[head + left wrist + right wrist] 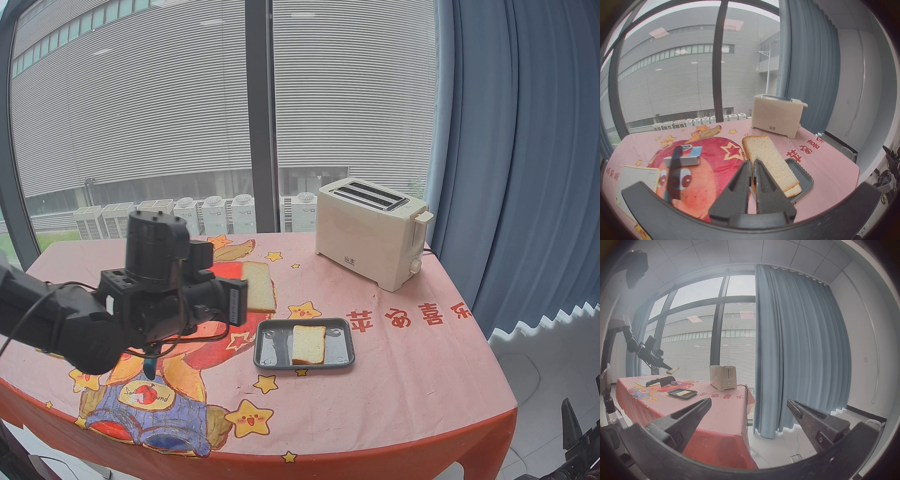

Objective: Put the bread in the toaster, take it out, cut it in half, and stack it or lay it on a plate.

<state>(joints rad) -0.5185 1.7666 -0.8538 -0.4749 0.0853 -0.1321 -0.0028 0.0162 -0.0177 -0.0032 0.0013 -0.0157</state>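
My left gripper [242, 301] [753, 167] is shut on the lower edge of a white bread slice [259, 286] [767, 157], held in the air above the table's middle, left of the dark tray [267, 350] [804, 178]. A second slice [309, 344] [794, 190] lies in that tray. The cream two-slot toaster [369, 232] [775, 114] [723, 377] stands at the back right with both slots empty. My right gripper [749, 407] hangs open and empty, off the table's right side and well away from it.
A black-handled knife [674, 175] rests on a small grey stand left of the held slice, with a pale cutting board [632, 178] beyond it. Window glass runs behind the table, and a blue curtain [519, 156] hangs to the right.
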